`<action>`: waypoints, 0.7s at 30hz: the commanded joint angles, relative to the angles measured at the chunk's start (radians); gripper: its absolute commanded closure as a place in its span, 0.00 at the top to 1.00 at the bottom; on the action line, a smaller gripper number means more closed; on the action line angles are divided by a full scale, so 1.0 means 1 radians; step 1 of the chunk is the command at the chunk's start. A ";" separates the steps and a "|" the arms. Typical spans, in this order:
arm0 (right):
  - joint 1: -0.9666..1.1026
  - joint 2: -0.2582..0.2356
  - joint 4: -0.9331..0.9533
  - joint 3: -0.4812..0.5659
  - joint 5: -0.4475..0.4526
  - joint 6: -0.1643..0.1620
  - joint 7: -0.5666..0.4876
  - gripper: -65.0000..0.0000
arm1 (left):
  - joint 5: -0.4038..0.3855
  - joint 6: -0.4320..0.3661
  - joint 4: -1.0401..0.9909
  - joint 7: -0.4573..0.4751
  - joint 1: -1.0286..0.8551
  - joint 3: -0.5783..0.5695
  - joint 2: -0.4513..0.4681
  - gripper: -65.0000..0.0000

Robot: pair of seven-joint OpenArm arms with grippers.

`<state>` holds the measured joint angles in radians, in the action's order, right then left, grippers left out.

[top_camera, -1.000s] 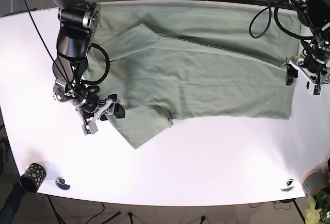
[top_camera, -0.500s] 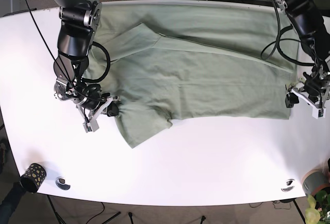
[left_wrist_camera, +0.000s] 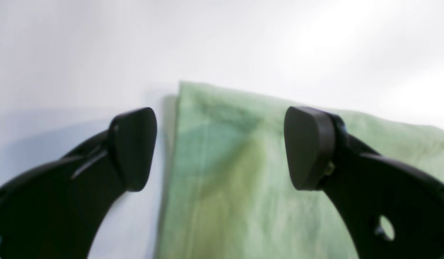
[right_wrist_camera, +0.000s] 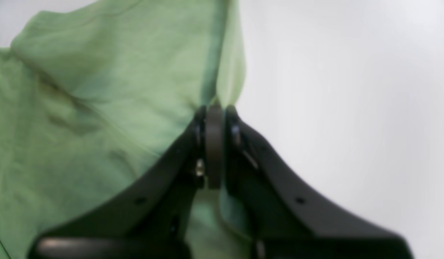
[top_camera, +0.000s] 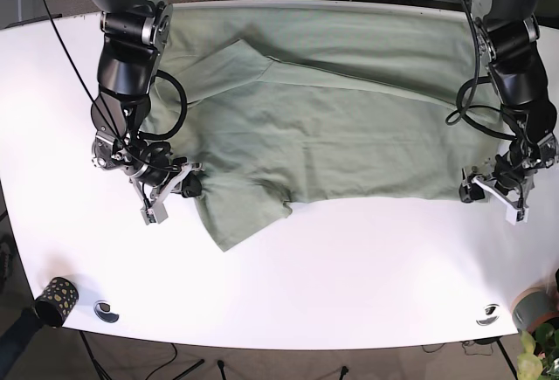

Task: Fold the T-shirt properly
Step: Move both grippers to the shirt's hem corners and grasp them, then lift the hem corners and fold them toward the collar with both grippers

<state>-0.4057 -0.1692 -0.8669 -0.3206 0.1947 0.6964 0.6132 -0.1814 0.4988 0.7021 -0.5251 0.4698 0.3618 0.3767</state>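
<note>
Green shirt [top_camera: 332, 127] sleeve edge pinched by right hand [right_wrist_camera: 214, 111]; left hand [left_wrist_camera: 222, 144] spread over hem corner, best closed before lift.

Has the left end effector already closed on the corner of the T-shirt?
No: in the left wrist view the left end effector is wide open, its two pads set apart over the T-shirt corner without pinching it.

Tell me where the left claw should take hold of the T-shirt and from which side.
Grip the T-shirt at its bottom hem corner, coming in from the bare table beyond that corner. The left claw is open and already straddles the corner, where the cloth lies flat with free edges. The right claw is shut on the sleeve edge.
</note>
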 commanded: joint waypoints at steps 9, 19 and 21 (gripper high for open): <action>-0.022 -0.014 -0.013 -0.002 0.007 0.002 0.003 0.00 | -0.014 0.007 -0.008 0.018 0.030 -0.042 0.018 0.76; -0.022 -0.011 -0.107 -0.002 0.002 0.002 0.007 0.00 | -0.019 0.008 0.035 0.049 0.022 -0.036 0.014 0.00; -0.022 -0.013 -0.113 -0.002 0.002 0.002 0.007 0.00 | -0.023 0.008 0.072 0.064 0.000 -0.027 0.014 0.01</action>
<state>-0.3973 -0.1711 -0.9531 -0.3206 0.1829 0.6960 0.6395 -0.1867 0.5014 0.7208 -0.5022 0.4519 0.3233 0.3714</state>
